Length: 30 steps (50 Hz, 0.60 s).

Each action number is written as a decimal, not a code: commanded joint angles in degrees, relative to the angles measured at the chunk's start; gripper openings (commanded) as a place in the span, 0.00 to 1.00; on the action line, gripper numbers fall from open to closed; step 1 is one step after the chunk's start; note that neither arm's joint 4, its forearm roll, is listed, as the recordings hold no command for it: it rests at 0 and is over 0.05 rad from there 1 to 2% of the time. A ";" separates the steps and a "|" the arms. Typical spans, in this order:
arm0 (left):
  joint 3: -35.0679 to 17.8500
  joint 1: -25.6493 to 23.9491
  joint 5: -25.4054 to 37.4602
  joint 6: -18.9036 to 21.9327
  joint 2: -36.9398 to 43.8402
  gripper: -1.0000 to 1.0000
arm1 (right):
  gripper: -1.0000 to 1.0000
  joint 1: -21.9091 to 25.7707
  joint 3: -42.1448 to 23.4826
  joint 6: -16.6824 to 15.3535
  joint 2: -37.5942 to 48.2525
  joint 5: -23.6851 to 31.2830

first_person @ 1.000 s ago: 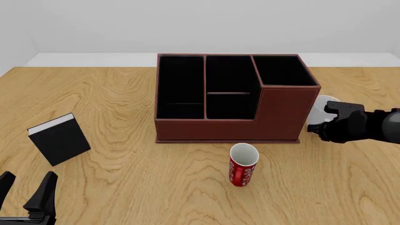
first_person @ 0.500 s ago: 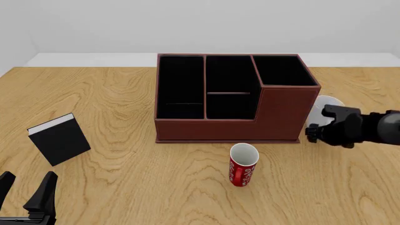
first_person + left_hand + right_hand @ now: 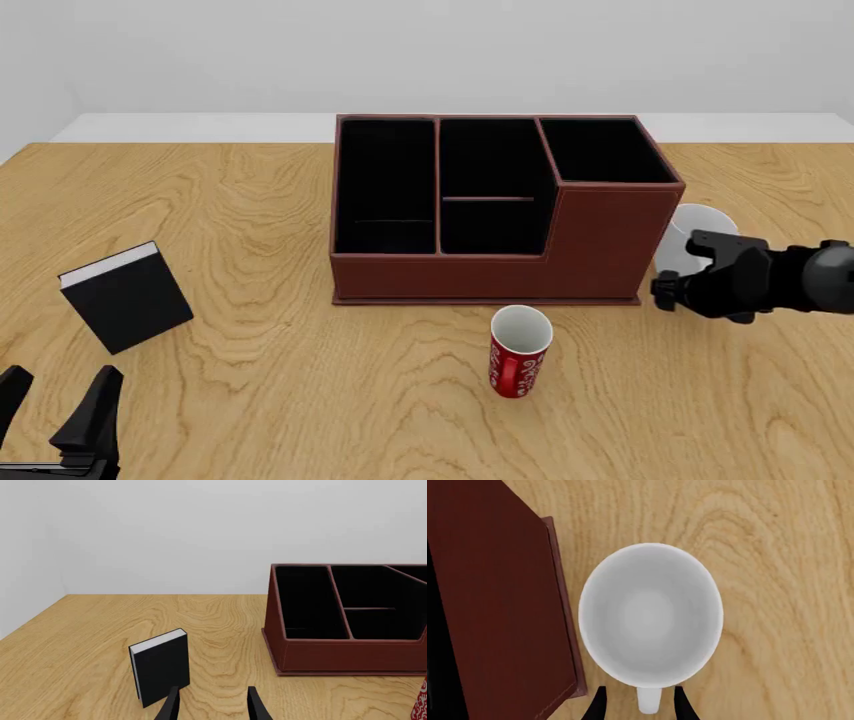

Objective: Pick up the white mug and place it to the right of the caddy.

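- White mug (image 3: pixel 650 617): we see it upright on the table just right of the caddy (image 3: pixel 501 215); in the front view the right gripper (image 3: pixel 683 270) covers its lower part.
- Right gripper: we see its fingertips (image 3: pixel 599 707) spread either side of the mug's handle, not touching it; only the tips show.
- Left gripper (image 3: pixel 56 420): cut off at the front view's lower edge; jaws spread, holding nothing.
- Red mug (image 3: pixel 521 352): lies before the caddy.
- Black book (image 3: pixel 127 297): stands at left, well apart.
- Table (image 3: pixel 267 350): light wood grain; we note plain pale walls behind.
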 commanded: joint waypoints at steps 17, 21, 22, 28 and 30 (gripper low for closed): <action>0.00 0.00 0.00 0.00 0.00 1.00 | 1.00 -1.31 4.53 -0.70 -4.37 -1.75; 0.00 0.00 0.00 0.00 0.00 1.00 | 1.00 -0.85 5.38 -0.50 -4.94 -2.18; 0.00 0.00 0.00 0.00 0.00 1.00 | 1.00 -0.56 5.57 -0.39 -5.00 -2.26; 0.00 0.00 0.00 0.00 0.00 1.00 | 1.00 -0.23 6.44 -0.10 -5.35 -2.99; 0.00 0.00 0.00 0.00 0.00 1.00 | 1.00 -0.44 6.76 -0.38 -5.59 -3.19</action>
